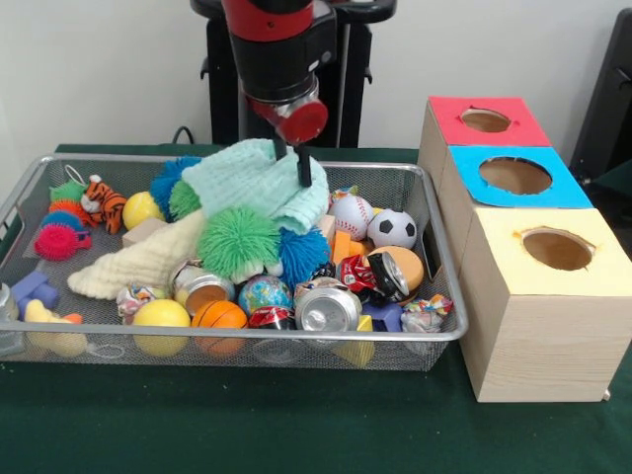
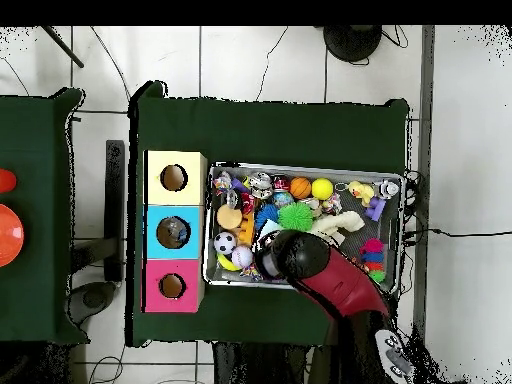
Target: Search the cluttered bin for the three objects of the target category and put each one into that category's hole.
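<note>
My gripper (image 1: 292, 161) hangs over the back middle of the wire bin (image 1: 247, 337), open at the top edge of a mint-green cloth (image 1: 252, 183) that peaks up towards it and drapes over the pile. A cream cloth (image 1: 148, 262) lies below it to the left. Around them are spiky balls (image 1: 237, 242), a baseball (image 1: 353, 215), a soccer ball (image 1: 392, 228), a basketball (image 1: 218, 314) and crushed cans (image 1: 328, 308). In the overhead view the arm (image 2: 300, 258) covers the gripper and the cloth.
Three wooden boxes stand right of the bin, with a red-topped hole (image 1: 485, 119), a blue-topped hole (image 1: 514, 175) and a yellow-topped hole (image 1: 557, 249). From above they sit left of the bin (image 2: 304, 167). A toy tiger (image 1: 103, 202) lies at the bin's back left.
</note>
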`<state>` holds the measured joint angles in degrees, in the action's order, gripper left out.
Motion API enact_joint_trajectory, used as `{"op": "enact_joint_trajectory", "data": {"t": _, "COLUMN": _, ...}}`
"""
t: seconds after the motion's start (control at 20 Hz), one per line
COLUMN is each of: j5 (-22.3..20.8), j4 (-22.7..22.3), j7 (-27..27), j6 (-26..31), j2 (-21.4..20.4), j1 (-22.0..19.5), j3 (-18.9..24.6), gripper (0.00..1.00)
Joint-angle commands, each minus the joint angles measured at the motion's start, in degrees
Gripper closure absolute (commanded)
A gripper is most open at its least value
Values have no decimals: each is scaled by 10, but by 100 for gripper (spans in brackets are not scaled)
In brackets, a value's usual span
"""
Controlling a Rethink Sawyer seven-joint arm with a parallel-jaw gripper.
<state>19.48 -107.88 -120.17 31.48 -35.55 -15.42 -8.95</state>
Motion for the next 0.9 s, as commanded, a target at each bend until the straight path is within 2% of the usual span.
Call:
{"op": "enact_joint_trajectory", "data": {"t": 0.05, "j5": -2, "j4": -45, "j7": -71, "j6": 90, "j2": -22, "j1": 14, "j3": 38, "gripper": 0}}
{"op": "enact_joint_trajectory", "data": {"t": 0.25, "j5": 0, "j4": -39, "j7": -81, "j6": 95, "j2": -22, "j1": 25, "j3": 34, "gripper": 0}}
{"op": "enact_joint_trajectory", "data": {"t": 0.45, "j5": -6, "j4": -16, "j7": -61, "j6": 31, "j2": 32, "j1": 10, "j3": 41, "gripper": 0}}
{"op": "enact_joint_trajectory", "data": {"t": 0.6, "j5": -33, "j4": 46, "j7": -55, "j6": 44, "j2": 59, "j1": 10, "j3": 10, "gripper": 0}}
{"op": "enact_joint_trajectory", "data": {"t": 0.8, "j5": -81, "j4": 166, "j7": -38, "j6": 110, "j2": 83, "j1": 15, "j3": -42, "gripper": 0}}
{"op": "enact_joint_trajectory", "data": {"t": 0.9, "j5": -101, "j4": 203, "j7": -29, "j6": 130, "j2": 86, "j1": 13, "j3": -55, "gripper": 0}}
